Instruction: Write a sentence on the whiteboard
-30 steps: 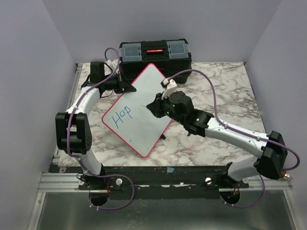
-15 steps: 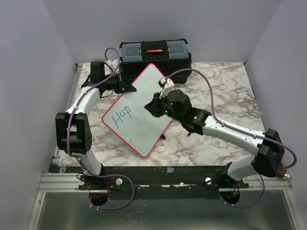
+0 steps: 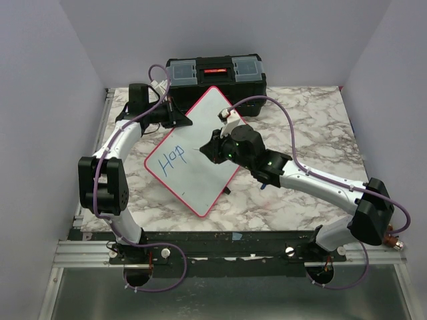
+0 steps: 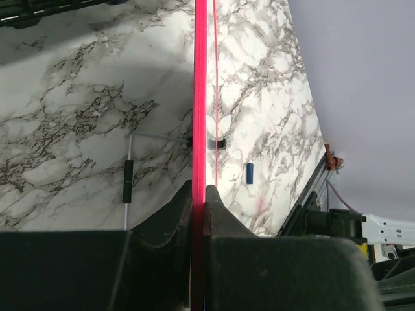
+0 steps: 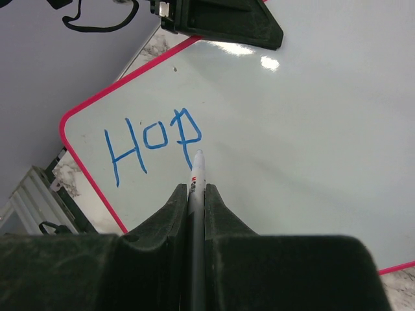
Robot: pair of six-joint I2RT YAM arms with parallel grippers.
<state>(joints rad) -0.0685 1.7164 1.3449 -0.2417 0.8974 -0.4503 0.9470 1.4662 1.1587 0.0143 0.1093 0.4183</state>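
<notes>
The whiteboard (image 3: 193, 175) has a red-pink frame and stands tilted on the marble table, with "Hop" (image 5: 152, 146) written on it in blue. My left gripper (image 3: 176, 120) is shut on the board's upper left edge. In the left wrist view that edge is a thin red line (image 4: 199, 97) running out from between the closed fingers of the left gripper (image 4: 199, 194). My right gripper (image 5: 196, 191) is shut on a white marker (image 5: 197, 170). The marker's tip rests just to the right of the "p". In the top view the right gripper (image 3: 212, 148) hovers over the board's middle.
A black toolbox (image 3: 215, 79) sits right behind the board at the table's far edge. A small blue cap (image 4: 249, 172) and a thin black-and-white rod (image 4: 128, 181) lie on the marble. Grey walls close in the left, right and back sides.
My right gripper has crept a little left with the marker. The left gripper and the board's top edge have shifted slightly to the right.
</notes>
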